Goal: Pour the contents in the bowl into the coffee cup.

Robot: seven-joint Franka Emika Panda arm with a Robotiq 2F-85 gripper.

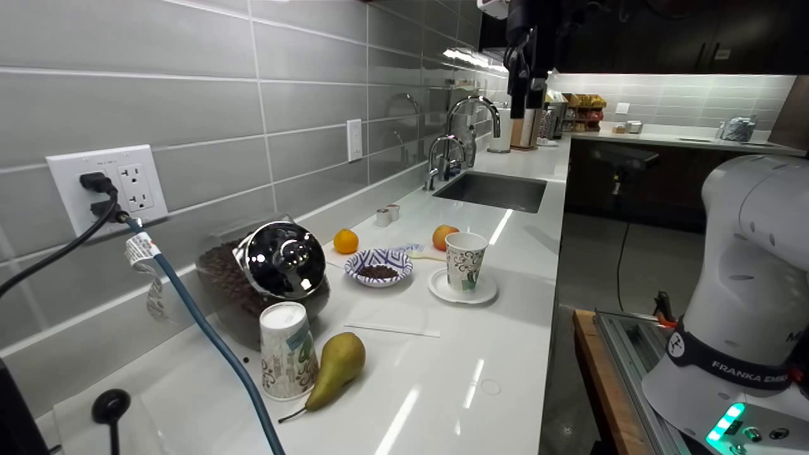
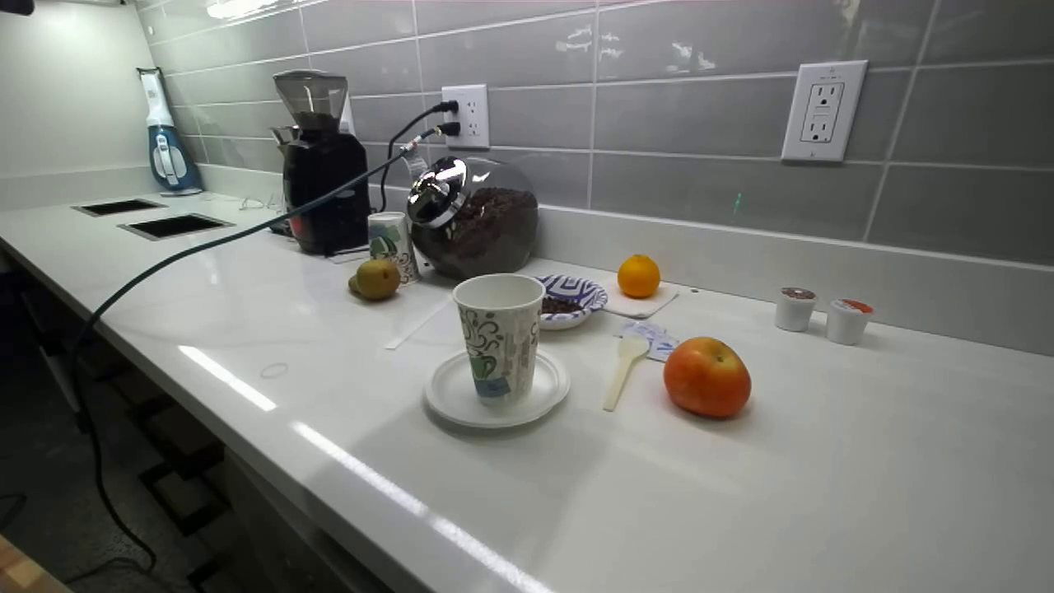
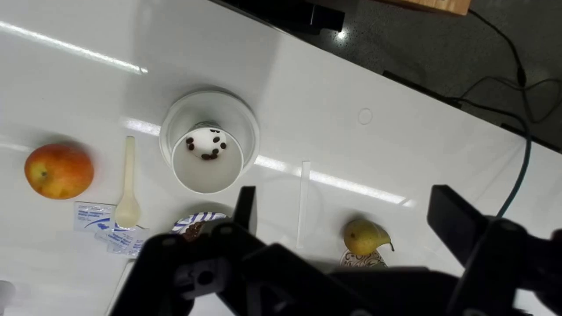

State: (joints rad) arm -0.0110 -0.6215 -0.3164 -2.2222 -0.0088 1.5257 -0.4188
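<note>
Flanking the bowl (image 2: 579, 286), lidded jar (image 2: 487, 226), orange (image 2: 638, 276)

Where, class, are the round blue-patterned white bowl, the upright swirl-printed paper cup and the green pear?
Round blue-patterned white bowl (image 1: 378, 257): in an exterior view, far inner wall.
Upright swirl-printed paper cup (image 2: 499, 342): in an exterior view, outer wall.
Green pear (image 3: 361, 237): in the wrist view, rounded body.
</note>
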